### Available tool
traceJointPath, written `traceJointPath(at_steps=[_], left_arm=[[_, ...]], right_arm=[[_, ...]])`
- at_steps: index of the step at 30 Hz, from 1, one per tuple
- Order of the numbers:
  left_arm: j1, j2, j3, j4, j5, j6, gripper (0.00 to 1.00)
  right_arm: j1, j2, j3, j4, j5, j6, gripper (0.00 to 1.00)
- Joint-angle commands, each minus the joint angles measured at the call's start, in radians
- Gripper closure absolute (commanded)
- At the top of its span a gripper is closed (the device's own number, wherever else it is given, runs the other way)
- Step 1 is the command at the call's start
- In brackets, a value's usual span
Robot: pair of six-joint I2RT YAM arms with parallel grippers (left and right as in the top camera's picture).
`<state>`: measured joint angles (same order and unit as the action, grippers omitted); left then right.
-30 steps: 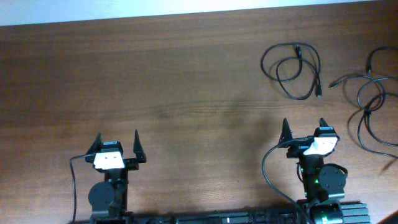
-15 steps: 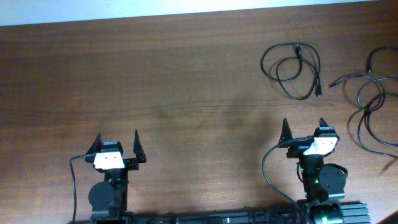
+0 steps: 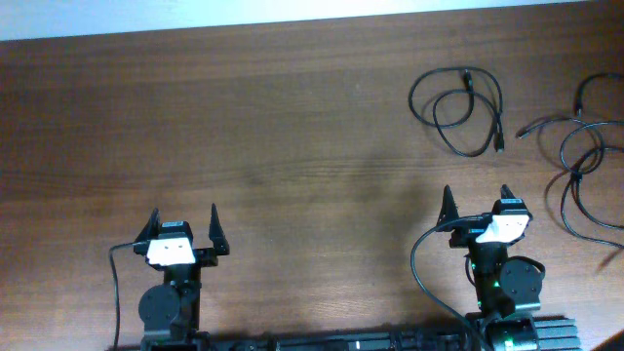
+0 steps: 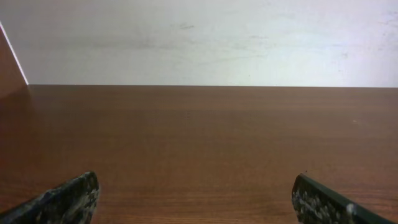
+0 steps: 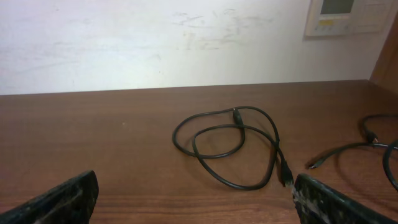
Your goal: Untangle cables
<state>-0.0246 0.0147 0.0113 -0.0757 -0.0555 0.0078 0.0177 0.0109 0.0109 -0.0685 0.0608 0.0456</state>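
Left gripper (image 3: 183, 214): fingers spread wide, holding nothing, raised well above the near edge of the table (image 3: 292, 127).
Right gripper (image 3: 476, 195): also spread and empty, facing the loop cable.
Loop cable (image 5: 237, 116): thin black lead coiled over itself, lying flat ahead of the right gripper, well apart from it.
Tangle (image 3: 575, 174): more black leads crossing at the far right edge, partly out of view.
Handling: probably light, limp and a bit slick; it should drag rather than lift cleanly.
Grip point: likely best on a single strand near a plug end, away from the crossings.
Writing: none legible; the wall panel (image 5: 348, 15) is too blurred to read.
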Motion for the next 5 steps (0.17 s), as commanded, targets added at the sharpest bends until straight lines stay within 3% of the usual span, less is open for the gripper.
traceJointPath(at_steps=[1,5], left_arm=[[0.006,-0.010,-0.002,-0.008,0.015,0.016,0.01],[0.006,-0.010,-0.002,-0.008,0.015,0.016,0.01]], right_arm=[[0.003,-0.006,-0.005,-0.007,0.015,0.000,0.01],[0.003,-0.006,-0.005,-0.007,0.015,0.000,0.01]])
